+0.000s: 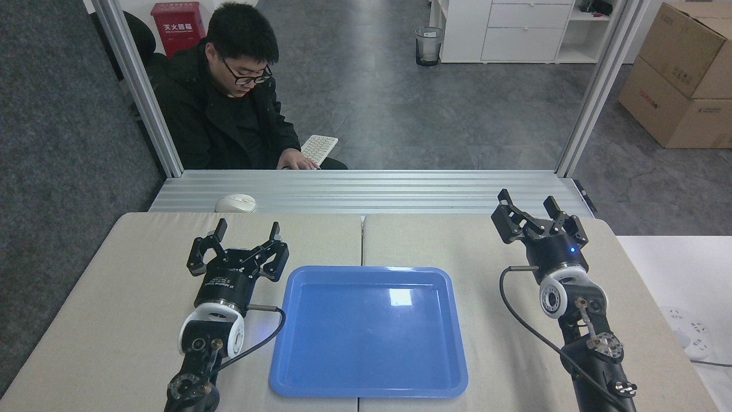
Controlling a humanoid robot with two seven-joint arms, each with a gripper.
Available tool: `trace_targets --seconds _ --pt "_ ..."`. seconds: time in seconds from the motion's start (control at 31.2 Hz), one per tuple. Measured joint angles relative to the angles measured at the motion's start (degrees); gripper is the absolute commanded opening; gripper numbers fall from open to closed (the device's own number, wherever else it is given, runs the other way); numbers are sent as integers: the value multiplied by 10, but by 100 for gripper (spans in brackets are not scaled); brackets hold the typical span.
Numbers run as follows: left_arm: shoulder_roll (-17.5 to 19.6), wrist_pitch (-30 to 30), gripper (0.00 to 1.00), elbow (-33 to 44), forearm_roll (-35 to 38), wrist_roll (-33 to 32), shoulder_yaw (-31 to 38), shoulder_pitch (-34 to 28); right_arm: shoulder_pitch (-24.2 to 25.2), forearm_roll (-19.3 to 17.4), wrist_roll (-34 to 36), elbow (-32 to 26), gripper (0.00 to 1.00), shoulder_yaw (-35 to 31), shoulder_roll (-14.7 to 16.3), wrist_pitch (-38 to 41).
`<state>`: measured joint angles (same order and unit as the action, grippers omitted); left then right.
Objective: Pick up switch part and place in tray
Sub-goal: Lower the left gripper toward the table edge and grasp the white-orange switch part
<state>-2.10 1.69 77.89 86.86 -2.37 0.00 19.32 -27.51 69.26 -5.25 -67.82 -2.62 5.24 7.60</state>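
The blue tray (297, 375) lies in the middle of the beige table and holds nothing. No switch part shows anywhere in the head view. My left gripper (247, 230) hovers just left of the tray's far left corner, its fingers spread open and empty. On the other side, my right gripper (528, 203) stands open and empty above the table, beyond the tray's far right corner.
A person in a black jacket (223, 120) sits behind the aluminium rail (366, 191), one hand on a white keyboard (318, 147). A white mouse (235, 202) rests on the rail. A white power strip (686, 335) lies at the right edge.
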Motion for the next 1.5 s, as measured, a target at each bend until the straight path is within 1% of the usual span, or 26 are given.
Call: trace_targets --seconds 0.35,0.74,0.93,1.09,1.31,1.5 --pt "-1 -1 100 -8 0 11 0 -7 0 1 0 0 100 0 -1 0" --pt "9 -4 100 -21 2 31 0 -22 0 1 0 0 100 -1 -1 0" --pt "22 -31 100 -36 2 63 0 -39 0 0 0 0 100 -1 -1 0" --pt "36 -40 100 -48 2 88 3 -60 0 0 0 0 100 -1 0 0" --pt "49 -41 100 -59 1 102 10 -88 0 0 0 0 100 -1 0 -1" --pt "57 -38 100 -73 2 104 8 -100 -1 0 0 0 100 -1 1 -1"
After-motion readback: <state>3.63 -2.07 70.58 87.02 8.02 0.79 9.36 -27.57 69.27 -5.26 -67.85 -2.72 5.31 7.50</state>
